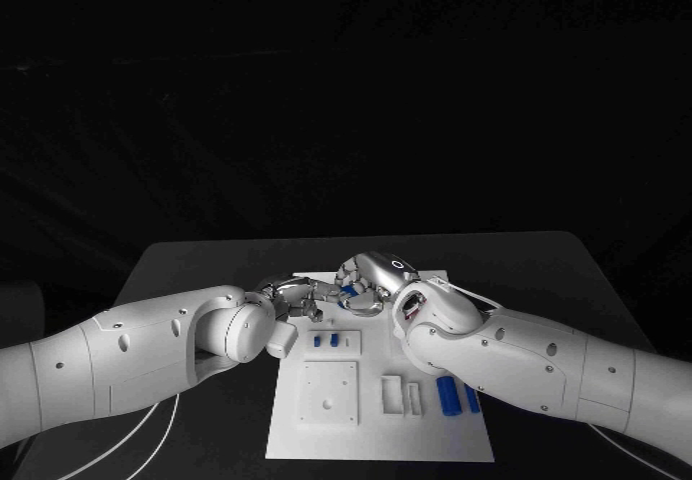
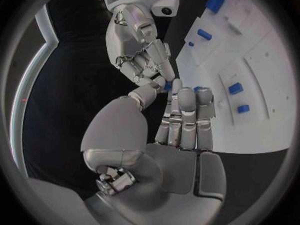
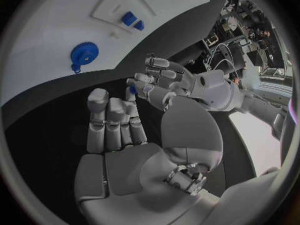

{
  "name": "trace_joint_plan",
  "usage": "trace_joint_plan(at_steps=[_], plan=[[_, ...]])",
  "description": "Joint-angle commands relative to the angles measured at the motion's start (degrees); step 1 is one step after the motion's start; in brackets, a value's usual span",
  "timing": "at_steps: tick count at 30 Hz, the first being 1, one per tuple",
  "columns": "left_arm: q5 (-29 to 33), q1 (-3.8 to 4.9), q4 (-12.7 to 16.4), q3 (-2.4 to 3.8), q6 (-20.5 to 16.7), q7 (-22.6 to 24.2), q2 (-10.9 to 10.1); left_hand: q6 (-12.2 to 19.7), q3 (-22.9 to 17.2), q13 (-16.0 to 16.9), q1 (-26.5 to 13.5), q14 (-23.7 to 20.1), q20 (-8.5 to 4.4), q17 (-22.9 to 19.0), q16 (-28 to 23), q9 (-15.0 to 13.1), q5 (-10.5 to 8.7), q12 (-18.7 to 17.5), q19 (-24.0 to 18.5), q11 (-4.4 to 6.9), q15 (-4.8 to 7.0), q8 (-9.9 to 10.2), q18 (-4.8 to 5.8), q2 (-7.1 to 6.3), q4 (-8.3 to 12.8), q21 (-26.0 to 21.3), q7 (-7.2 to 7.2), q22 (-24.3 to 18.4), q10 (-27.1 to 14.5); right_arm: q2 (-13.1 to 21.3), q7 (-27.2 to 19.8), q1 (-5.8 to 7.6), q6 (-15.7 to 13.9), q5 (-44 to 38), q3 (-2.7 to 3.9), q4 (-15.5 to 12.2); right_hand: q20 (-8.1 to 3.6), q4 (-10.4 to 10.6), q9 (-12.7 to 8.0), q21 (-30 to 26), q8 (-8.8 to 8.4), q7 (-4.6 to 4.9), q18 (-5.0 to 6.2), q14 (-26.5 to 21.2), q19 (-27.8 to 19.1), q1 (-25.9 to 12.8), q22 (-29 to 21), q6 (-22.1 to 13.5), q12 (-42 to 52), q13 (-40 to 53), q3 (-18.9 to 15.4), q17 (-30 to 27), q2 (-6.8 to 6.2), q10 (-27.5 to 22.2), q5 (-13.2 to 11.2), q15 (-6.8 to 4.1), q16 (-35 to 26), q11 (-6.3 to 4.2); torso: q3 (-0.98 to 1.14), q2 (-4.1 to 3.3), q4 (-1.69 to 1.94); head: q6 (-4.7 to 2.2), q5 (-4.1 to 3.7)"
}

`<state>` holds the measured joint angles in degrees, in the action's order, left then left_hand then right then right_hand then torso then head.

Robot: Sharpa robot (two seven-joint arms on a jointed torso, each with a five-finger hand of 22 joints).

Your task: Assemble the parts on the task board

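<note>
Where the board's (image 1: 378,440) 12 o'clock edge lies, both hands meet fingertip to fingertip: left hand (image 1: 296,297) and right hand (image 1: 369,280) together pinch a small blue part (image 1: 348,291).

The setting is a robotics laboratory or test cell. A black table (image 1: 519,260) stands against an unlit black backdrop and carries a white task board (image 1: 433,430) near its front edge. The right wrist view shows a cluttered area of equipment racks and cabling (image 3: 240,22) beyond the table. Thin white cables (image 1: 152,430) run along the table's left edge.
</note>
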<state>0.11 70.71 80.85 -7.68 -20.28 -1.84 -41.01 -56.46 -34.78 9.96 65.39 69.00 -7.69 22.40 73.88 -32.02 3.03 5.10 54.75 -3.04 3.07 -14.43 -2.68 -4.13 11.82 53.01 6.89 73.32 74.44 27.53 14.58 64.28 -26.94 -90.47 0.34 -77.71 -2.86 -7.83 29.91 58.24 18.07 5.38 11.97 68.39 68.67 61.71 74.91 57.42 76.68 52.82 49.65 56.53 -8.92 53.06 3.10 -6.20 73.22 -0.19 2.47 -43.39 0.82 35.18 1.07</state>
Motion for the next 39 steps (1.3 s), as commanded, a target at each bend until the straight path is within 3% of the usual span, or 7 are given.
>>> trace_joint_plan(at_steps=[1,9,16,28,39], plan=[[0.45,0.12,-0.01,0.11,0.46,0.88,0.03,-0.66,-0.41,-0.07,0.01,-0.11,-0.75,0.1,-0.33,0.09,-0.07,0.31,0.01,0.11,0.45,-0.49,-3.28,0.68,0.11,-0.33,-0.09,0.11,0.54,-0.12,0.01,-0.09,1.19,-0.48,-0.06,0.01,-0.5,0.07,0.09,0.33,0.39,0.43,3.03,-0.05,0.09,0.16,0.86,0.82,0.13,-0.09,0.36,0.05,-0.25,0.18,-0.29,-0.33,-0.31,-0.25,0.01,0.0,0.0,0.05,0.02],[0.43,0.12,-0.09,0.11,0.27,1.17,0.0,-1.66,-0.64,-0.04,0.02,0.02,-1.0,0.35,-0.26,0.18,-0.07,0.64,0.03,0.46,0.79,-1.06,-3.1,1.62,0.74,-0.28,-0.5,0.28,1.57,-0.3,0.0,-0.1,1.0,0.04,-0.06,0.24,-0.51,0.12,0.05,0.29,0.31,0.47,3.03,-0.07,0.05,0.19,0.85,0.67,0.05,-0.11,0.41,0.03,-0.62,0.13,-0.29,-0.31,-0.38,-0.21,0.03,-0.01,0.0,0.1,0.06],[0.35,0.12,-0.23,0.12,0.21,1.23,-0.04,-2.02,-0.71,-0.03,-0.01,0.02,-1.11,0.43,-0.27,0.23,-0.06,0.75,0.05,0.59,0.92,-1.27,-3.02,1.85,1.04,-0.3,-0.64,0.32,1.96,-0.29,-0.38,-0.1,1.0,0.62,-0.06,0.33,-0.56,-1.16,-0.27,0.14,-0.35,0.94,3.03,-0.3,-0.14,0.24,0.81,-0.48,-0.39,-0.19,-1.84,-0.03,-3.65,-0.36,-0.1,0.12,-0.76,0.25,0.03,-0.01,-0.03,0.12,0.13],[0.12,0.12,-0.42,0.12,0.25,1.27,-0.1,-2.15,-0.79,-0.04,0.02,0.06,-1.19,0.49,-0.27,0.28,-0.06,0.78,0.08,0.66,0.99,-1.35,-2.98,1.92,1.26,-0.31,-0.69,0.34,2.12,-0.18,-0.62,-0.1,-0.16,1.23,-0.07,0.33,-0.47,-2.7,-0.73,-0.25,-1.1,1.43,3.03,-0.77,-0.65,0.58,0.78,-1.6,-0.7,-0.18,-4.66,0.0,-4.67,-0.98,0.1,0.59,-1.15,0.72,0.03,0.0,-0.02,0.08,0.18],[-0.4,0.12,-0.63,0.12,0.27,1.18,-0.25,-2.28,-0.85,-0.05,0.04,0.11,-1.27,0.55,-0.25,0.33,-0.05,0.8,0.13,0.72,1.04,-1.44,-2.94,1.92,1.5,-0.32,-0.74,0.35,2.28,0.19,-0.74,-0.09,-2.08,1.6,-0.07,0.37,-0.18,-3.49,-2.12,-1.25,-3.32,2.91,3.03,-1.85,-1.69,1.24,0.64,-5.54,-1.1,-0.21,-6.62,-0.05,-5.9,-2.38,0.19,1.92,-1.79,2.12,0.04,0.0,-0.03,0.06,0.19]])
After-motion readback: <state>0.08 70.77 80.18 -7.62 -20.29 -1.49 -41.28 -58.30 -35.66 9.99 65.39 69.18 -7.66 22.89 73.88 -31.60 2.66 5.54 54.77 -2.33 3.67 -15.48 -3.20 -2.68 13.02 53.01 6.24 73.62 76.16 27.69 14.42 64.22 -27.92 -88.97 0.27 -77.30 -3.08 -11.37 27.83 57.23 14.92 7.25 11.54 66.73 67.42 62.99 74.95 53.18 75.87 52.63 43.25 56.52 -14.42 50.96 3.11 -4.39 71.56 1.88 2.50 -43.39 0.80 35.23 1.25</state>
